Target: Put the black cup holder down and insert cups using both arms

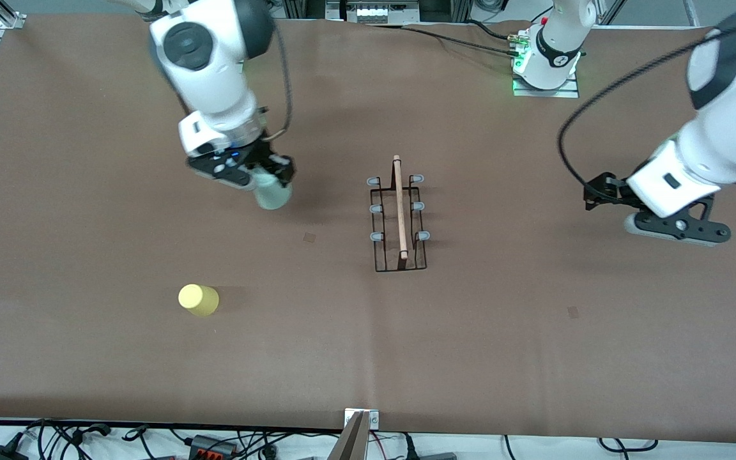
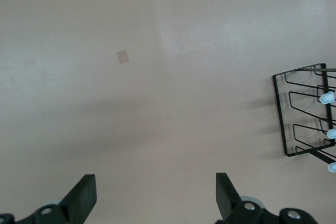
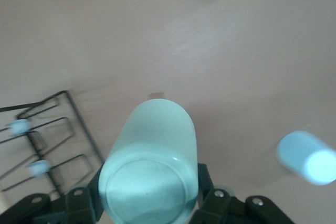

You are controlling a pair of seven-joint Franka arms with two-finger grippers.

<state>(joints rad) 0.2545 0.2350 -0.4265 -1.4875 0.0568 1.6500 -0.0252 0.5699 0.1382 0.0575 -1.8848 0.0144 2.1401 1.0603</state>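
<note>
The black cup holder (image 1: 398, 214) stands upright in the middle of the table, its wooden rod along the top; it also shows in the left wrist view (image 2: 307, 111) and the right wrist view (image 3: 47, 140). My right gripper (image 1: 272, 184) is shut on the pale green cup (image 1: 273, 193) and holds it above the table, beside the holder toward the right arm's end; the cup shows large in the right wrist view (image 3: 152, 150). The yellow cup (image 1: 199, 299) stands nearer the front camera. The light blue cup (image 3: 307, 157) shows only in the right wrist view. My left gripper (image 1: 598, 191) is open and empty over bare table (image 2: 155, 198).
The brown table cover (image 1: 534, 332) spreads wide around the holder. The left arm's base (image 1: 547, 64) stands at the table's edge farthest from the front camera. Cables lie along the edge nearest the front camera.
</note>
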